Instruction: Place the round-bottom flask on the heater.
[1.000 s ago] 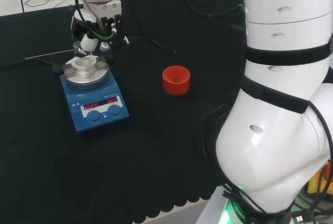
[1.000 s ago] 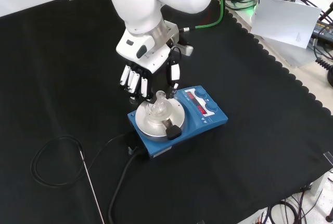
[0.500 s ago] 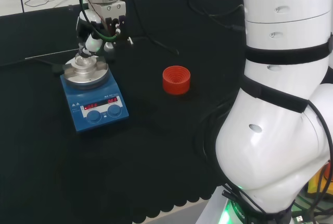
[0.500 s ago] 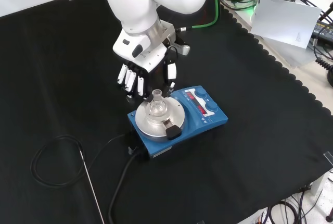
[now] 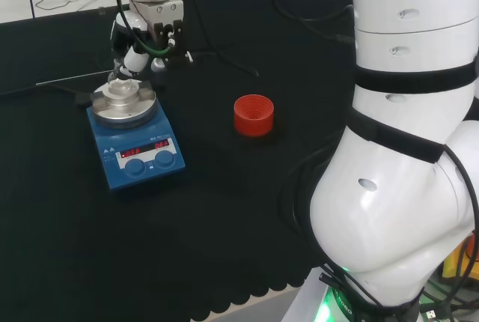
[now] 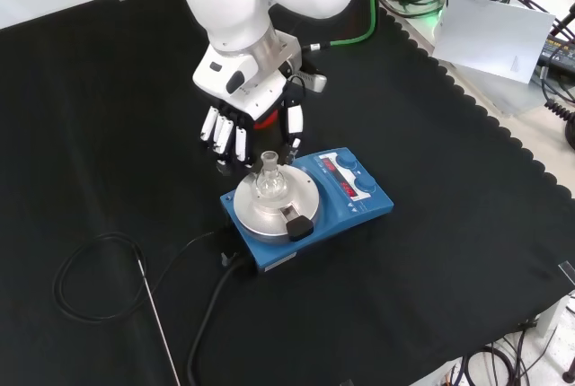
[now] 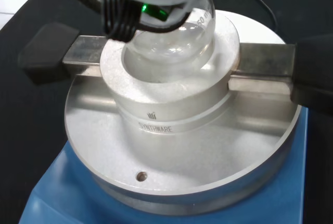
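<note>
Sitting in heater [image 6: 305,202] block: clear flask [image 6: 268,181].

A red ribbed ring stand [image 5: 254,114] sits alone on the black cloth [image 5: 224,210] of the bench, to the right in the head view. In the front view a thin metal rod [image 6: 160,323] lies on the cloth beside a loop of black cable [image 6: 85,274], while a thicker black cable [image 6: 208,323] trails toward the cloth's near edge. A white sheet [image 6: 490,40] rests beyond the scalloped edge at upper right.
</note>
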`<state>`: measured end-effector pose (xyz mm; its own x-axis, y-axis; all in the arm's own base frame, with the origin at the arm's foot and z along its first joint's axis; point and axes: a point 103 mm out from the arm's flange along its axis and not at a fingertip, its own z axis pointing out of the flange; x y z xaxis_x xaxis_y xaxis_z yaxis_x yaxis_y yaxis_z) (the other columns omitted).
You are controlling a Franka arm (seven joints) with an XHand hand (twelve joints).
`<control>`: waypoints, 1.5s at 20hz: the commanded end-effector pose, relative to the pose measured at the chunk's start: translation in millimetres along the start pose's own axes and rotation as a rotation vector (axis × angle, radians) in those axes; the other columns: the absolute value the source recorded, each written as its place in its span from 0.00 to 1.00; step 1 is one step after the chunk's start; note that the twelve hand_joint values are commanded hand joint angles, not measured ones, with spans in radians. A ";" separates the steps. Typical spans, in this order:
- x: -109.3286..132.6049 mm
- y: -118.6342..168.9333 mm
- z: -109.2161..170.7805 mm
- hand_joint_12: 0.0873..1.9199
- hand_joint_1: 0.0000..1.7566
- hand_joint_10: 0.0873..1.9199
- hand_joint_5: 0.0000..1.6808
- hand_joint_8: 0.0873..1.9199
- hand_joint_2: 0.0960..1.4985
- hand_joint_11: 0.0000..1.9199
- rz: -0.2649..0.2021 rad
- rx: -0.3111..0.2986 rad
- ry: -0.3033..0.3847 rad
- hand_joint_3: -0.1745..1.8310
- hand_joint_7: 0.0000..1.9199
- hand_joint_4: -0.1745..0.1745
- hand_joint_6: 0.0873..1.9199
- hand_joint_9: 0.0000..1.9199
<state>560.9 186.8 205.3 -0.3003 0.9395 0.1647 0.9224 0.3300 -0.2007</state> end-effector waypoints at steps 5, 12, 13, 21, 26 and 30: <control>6.6 0.6 3.2 0.65 0.64 0.27 0.69 0.34 0.41 0.27 -0.004 0.035 -0.004 0.46 0.29 0.59 0.45 0.40; 2.6 2.1 3.6 0.68 0.54 0.31 0.51 0.36 0.39 0.21 -0.007 0.087 0.023 0.39 0.21 0.34 0.42 0.33; 2.1 1.7 3.3 0.69 0.53 0.32 0.48 0.37 0.37 0.20 -0.006 0.089 0.026 0.40 0.21 0.33 0.42 0.33; 0.7 -7.3 -2.4 0.69 0.49 0.32 0.39 0.36 0.33 0.17 -0.009 0.069 0.020 0.40 0.19 0.37 0.40 0.31; 0.4 -29.9 -18.0 0.69 0.49 0.32 0.37 0.36 0.33 0.17 0.014 0.043 0.013 0.39 0.19 0.37 0.40 0.31; 1.7 -49.0 -29.2 0.69 0.49 0.32 0.37 0.36 0.33 0.16 0.028 0.016 0.019 0.39 0.19 0.37 0.40 0.31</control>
<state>540.9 179.2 224.8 -0.2934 0.9391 0.1787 0.9086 0.3321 -0.2533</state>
